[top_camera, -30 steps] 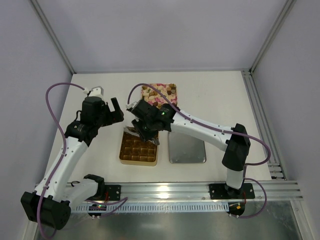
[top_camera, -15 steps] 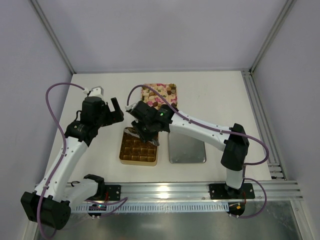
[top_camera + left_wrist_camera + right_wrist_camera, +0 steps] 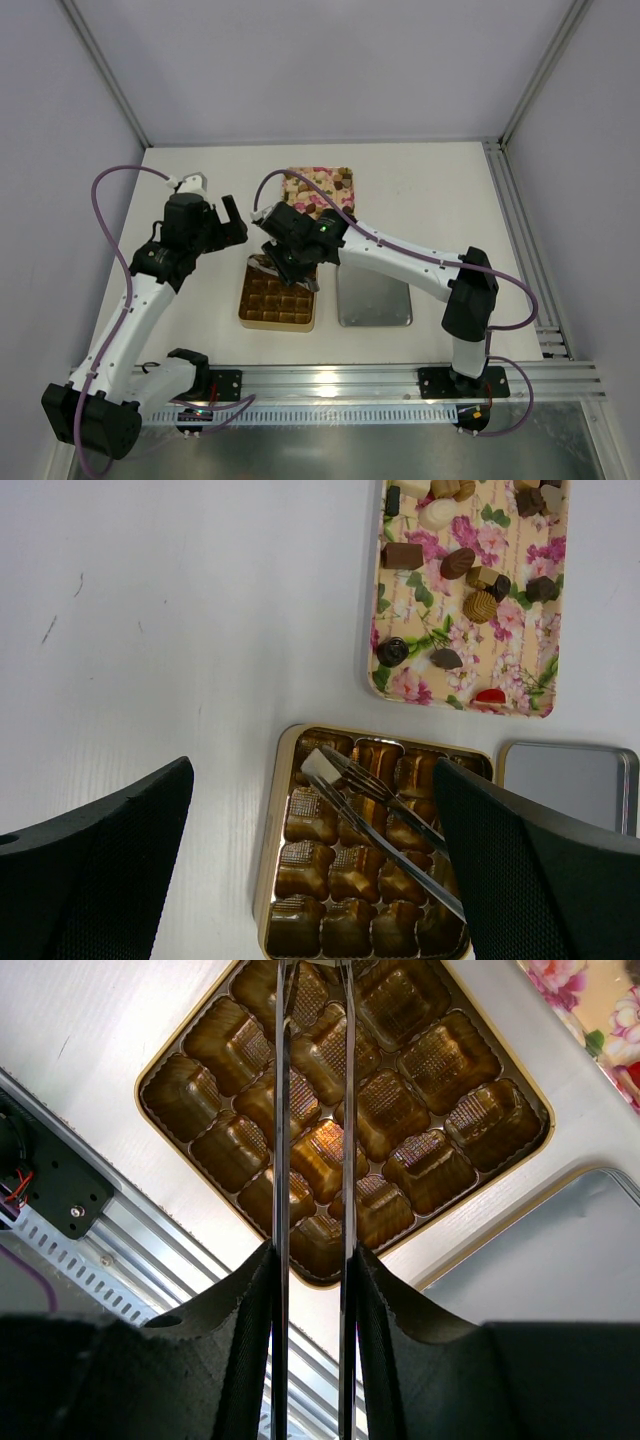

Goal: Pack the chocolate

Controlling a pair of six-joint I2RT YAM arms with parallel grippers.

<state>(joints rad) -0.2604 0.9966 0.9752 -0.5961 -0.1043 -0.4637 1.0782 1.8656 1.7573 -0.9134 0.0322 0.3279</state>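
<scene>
Right gripper is squeezing tongs clamped on a white chocolate over the box's far-left corner; left gripper is hanging open.

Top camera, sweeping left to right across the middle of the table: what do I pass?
left gripper → gold box → silver tin

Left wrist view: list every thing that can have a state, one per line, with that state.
Left tool: open, holding nothing.
Right tool: shut on the tweezers.
White chocolate: pinched at the tweezer tips, at a corner cell.
Gold box: uncovered, cells in view unfilled.
Pink tray: holding loose chocolates.
</scene>
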